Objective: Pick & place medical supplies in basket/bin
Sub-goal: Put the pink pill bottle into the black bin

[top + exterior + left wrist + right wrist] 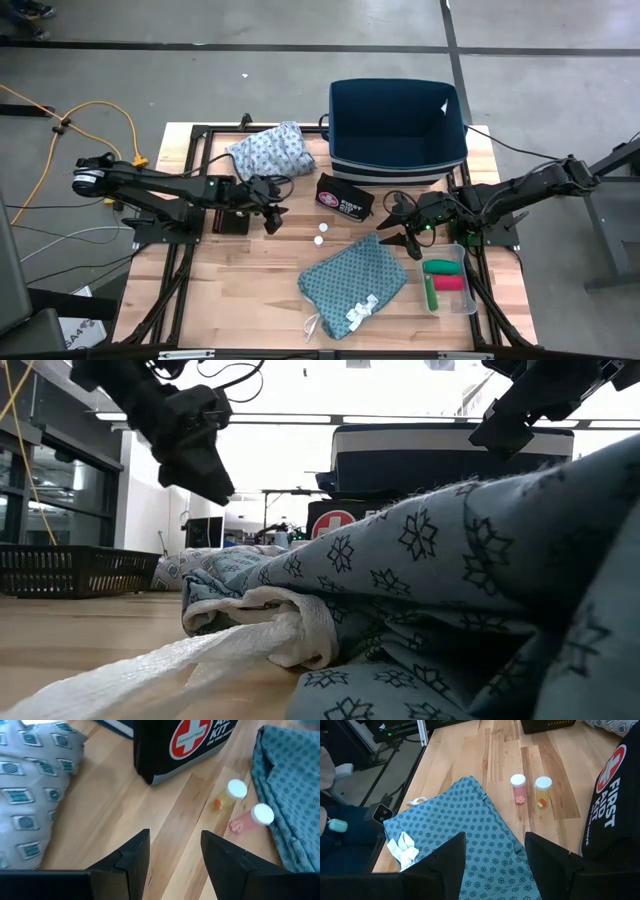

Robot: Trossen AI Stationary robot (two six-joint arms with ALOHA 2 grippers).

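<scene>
The teal patterned cloth [352, 280] lies flat on the table's near middle, with its white ties [402, 847] at its near end. The pale blue-grey cloth [270, 150] lies at the far left, beside the blue bin [397, 125]. Two small white-capped vials [518, 787] [542, 790] stand between the cloths. Green and red rolls [443, 275] lie in a clear tray. My left gripper [272, 212] [175, 855] is open above bare wood, left of the vials [235, 790]. My right gripper [405, 228] [495, 855] is open over the teal cloth's far right edge [470, 820]. No orange-tipped stick shows.
A black first aid kit [345, 197] lies between the two grippers, just in front of the bin. A black mesh basket [70, 570] sits under the left arm at the table's left. The clear tray [468, 290] is near the right edge. Bare wood shows at the near left.
</scene>
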